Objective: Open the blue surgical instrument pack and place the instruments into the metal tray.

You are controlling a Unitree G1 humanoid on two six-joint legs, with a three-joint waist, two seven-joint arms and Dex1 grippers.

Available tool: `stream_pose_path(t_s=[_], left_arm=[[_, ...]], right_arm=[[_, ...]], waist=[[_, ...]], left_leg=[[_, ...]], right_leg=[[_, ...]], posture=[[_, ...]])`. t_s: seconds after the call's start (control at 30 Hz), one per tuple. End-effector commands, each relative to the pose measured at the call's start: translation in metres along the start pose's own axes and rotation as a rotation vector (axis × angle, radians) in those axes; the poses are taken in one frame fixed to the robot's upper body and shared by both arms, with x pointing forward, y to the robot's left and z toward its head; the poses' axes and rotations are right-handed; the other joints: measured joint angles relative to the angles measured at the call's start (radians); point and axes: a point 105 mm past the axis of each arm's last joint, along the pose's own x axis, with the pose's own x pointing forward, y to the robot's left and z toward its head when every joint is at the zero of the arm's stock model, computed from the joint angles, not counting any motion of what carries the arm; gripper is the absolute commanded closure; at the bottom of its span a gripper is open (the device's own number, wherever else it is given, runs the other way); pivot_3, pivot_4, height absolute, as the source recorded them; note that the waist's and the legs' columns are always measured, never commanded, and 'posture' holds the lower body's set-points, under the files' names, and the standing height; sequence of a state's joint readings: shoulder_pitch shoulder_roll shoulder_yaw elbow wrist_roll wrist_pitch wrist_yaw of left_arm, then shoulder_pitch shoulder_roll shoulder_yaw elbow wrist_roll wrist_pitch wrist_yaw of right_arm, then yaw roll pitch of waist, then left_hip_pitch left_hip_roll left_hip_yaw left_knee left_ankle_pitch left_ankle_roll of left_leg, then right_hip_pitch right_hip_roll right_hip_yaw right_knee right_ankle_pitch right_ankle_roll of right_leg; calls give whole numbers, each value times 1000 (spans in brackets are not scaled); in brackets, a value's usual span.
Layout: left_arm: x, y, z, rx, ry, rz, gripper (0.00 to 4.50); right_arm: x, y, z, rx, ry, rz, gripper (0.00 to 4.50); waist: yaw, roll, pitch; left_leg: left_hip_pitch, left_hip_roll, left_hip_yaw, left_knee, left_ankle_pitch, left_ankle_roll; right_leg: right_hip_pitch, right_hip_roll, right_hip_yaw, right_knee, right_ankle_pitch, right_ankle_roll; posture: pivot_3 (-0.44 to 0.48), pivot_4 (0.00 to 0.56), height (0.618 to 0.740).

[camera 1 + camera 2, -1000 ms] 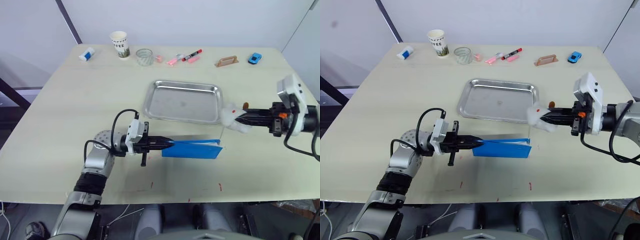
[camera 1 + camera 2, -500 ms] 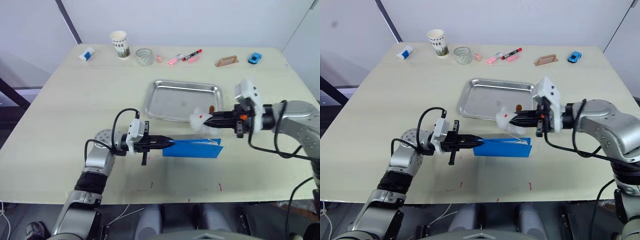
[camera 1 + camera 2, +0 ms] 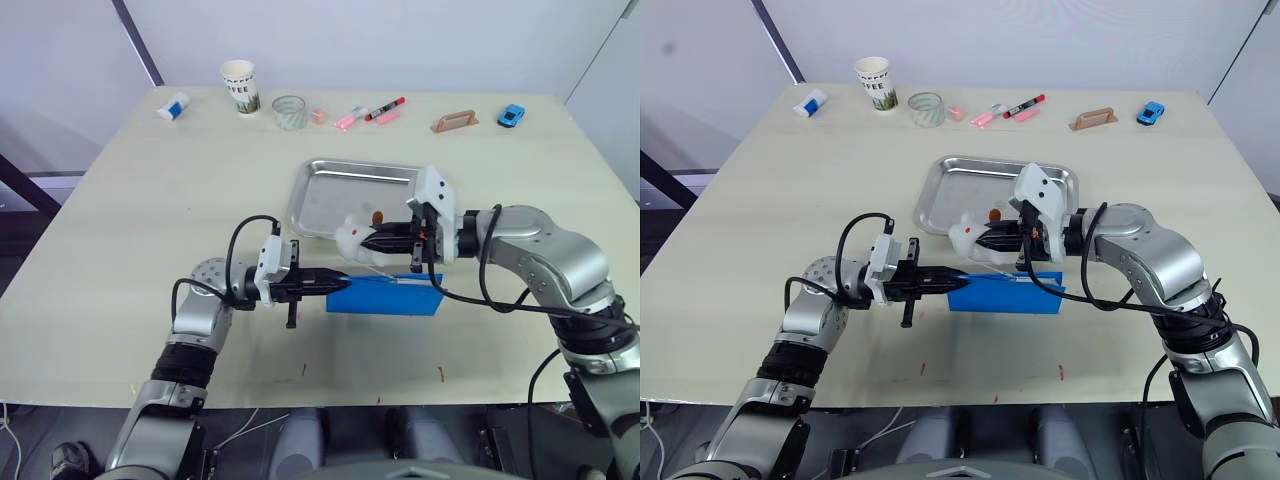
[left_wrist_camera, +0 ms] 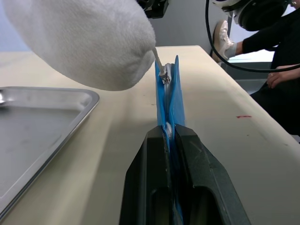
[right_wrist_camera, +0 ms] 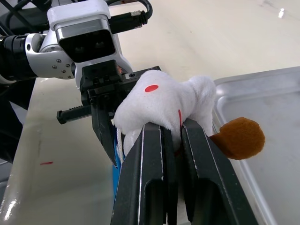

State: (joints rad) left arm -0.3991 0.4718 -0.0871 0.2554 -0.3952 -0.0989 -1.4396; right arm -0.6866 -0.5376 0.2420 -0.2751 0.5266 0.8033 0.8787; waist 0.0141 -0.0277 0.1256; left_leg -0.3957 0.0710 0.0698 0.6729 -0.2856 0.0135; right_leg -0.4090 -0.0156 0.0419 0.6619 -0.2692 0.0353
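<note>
The blue surgical instrument pack is stood on edge on the table, just near of the metal tray, with its long axis running left to right; its left end is pinched between the closed jaws of the left gripper, which lies along the same axis. The right gripper is brought in from the right, just above and slightly far of the pack's top edge; its jaws are closed on a white plush toy with a brown patch, so the opening work falls to an arm whose jaws are occupied. In the left wrist view a small silvery piece, possibly a zipper pull, is seen on the pack's upper edge, directly under the toy; that point is nearest the right gripper. The tray appears empty; no instruments can be made out, and they are presumably inside the pack. A paper cup, a glass, markers and a blue toy car are ranged along the far edge.
</note>
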Motion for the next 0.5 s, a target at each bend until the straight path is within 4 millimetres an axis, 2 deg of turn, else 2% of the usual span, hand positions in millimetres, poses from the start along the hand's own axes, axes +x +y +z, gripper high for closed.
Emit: stream_pose_path(t_s=[0.03,0.17,0.33,0.5], left_arm=[[1,0,-6,2,14,3,4500],[2,-2,-9,-2,11,-9,4500],[-1,-5,-15,-6,15,-11,4500],[-2,-6,-16,-8,18,-8,4500]], right_arm=[[2,-5,26,-70,-77,-19,4485],[7,-5,27,-69,-83,-13,4485],[13,4,13,-41,-54,11,4485],[-2,9,11,-46,-55,2,4485]], waist=[[-1,0,0],[0,0,0],[-1,0,-1],[0,0,-1]], left_leg=[[0,0,0,0,0,0],[0,0,0,0,0,0],[0,0,0,0,0,0],[0,0,0,0,0,0]], right_leg=[[0,0,0,0,0,0],[0,0,0,0,0,0],[0,0,0,0,0,0],[0,0,0,0,0,0]], posture=[[0,150,740],[0,150,740],[0,150,740],[0,150,740]])
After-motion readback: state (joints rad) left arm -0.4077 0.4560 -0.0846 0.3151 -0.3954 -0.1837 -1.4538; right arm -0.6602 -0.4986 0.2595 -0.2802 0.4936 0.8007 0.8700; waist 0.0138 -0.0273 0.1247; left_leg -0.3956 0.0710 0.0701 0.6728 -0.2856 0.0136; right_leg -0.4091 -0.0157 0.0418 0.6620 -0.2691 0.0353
